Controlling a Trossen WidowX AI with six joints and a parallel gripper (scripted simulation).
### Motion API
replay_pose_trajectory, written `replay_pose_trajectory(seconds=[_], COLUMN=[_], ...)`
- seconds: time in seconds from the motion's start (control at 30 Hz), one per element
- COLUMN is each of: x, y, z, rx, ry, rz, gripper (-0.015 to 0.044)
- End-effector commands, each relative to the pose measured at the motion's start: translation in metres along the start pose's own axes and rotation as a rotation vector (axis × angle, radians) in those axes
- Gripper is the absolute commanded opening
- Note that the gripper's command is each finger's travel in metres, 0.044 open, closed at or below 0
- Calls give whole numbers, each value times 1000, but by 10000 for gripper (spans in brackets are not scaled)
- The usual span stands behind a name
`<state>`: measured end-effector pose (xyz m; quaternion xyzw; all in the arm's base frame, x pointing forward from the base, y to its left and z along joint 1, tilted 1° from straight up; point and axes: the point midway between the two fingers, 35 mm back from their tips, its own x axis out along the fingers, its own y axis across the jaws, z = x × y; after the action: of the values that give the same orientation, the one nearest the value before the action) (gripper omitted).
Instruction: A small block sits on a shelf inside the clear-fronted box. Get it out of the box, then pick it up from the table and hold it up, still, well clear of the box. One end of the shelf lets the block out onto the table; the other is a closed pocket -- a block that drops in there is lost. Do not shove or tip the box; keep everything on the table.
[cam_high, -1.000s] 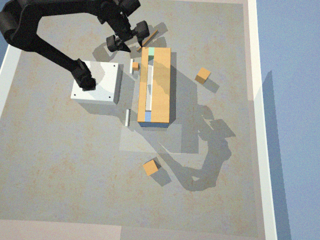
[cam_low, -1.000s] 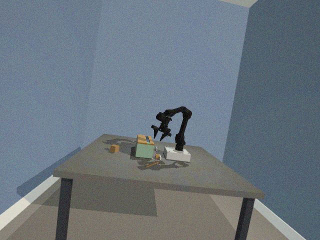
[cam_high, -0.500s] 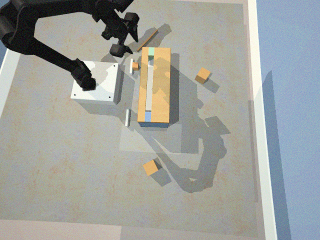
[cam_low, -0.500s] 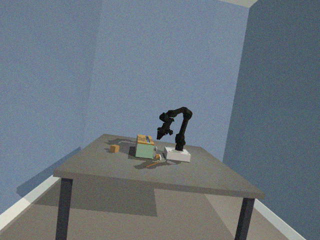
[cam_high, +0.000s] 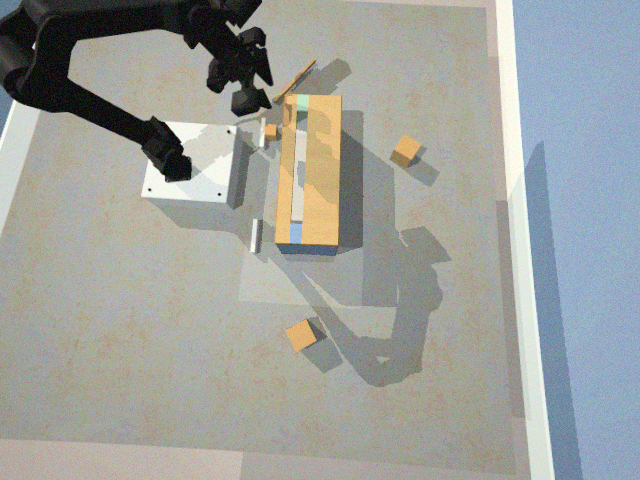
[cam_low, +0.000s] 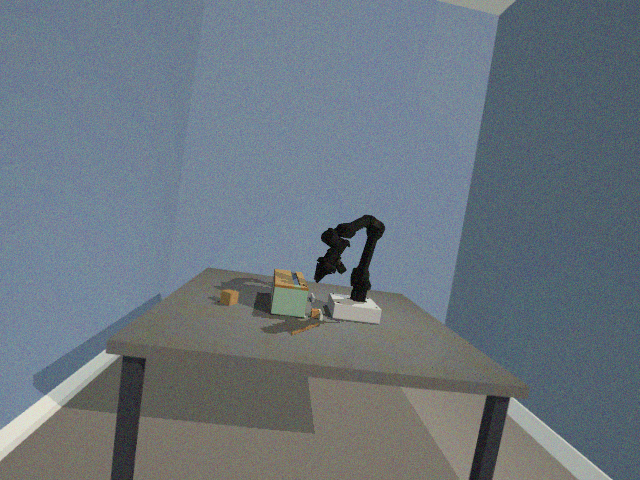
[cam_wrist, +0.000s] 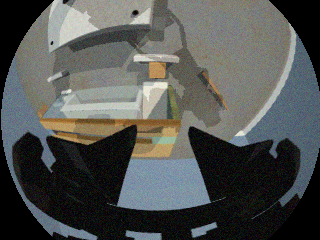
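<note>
A small orange block (cam_high: 270, 132) (cam_low: 314, 313) (cam_wrist: 157, 70) sits on the table outside the box, in front of its clear side near the green end, beside a short white bar (cam_high: 262, 133) (cam_wrist: 156, 58). The box (cam_high: 324, 170) (cam_low: 288, 301) (cam_wrist: 110, 123) stands upright, with a wooden slotted top, one green end and one blue end. My gripper (cam_high: 270, 95) (cam_low: 317, 279) (cam_wrist: 163, 129) is open and empty. It hangs above the table near the box's green end, higher than the block. The block is not between its fingers.
A thin orange stick (cam_high: 294, 81) (cam_low: 306, 329) (cam_wrist: 213, 90) lies near the green end. A second white bar (cam_high: 255, 235) is near the blue end. Larger orange cubes stand behind the box (cam_high: 405, 149) (cam_low: 229, 297) and beyond its blue end (cam_high: 300, 334). The white robot base (cam_high: 206, 170) (cam_low: 356, 311) faces the clear front.
</note>
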<state>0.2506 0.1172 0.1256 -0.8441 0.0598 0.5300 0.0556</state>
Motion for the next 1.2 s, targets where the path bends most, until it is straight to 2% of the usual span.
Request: replay_pose_trajectory(seconds=[0.0, 0.1, 0.27, 0.37, 0.5, 0.6, 0.93, 1.17], x=[44, 74, 76, 52, -3, -25, -25, -10], y=[2, 5, 5, 1, 0, 2, 2, 7], z=[23, 42, 43, 29, 3, -4, -4, 4], rx=[-18, -19, -19, -22, -22, -22, -23, -19], ry=[-19, -20, -20, -33, -33, -33, -33, -20], rz=[19, 19, 19, 25, 25, 25, 26, 20], gripper=[285, 285, 285, 206, 110, 110, 110, 285])
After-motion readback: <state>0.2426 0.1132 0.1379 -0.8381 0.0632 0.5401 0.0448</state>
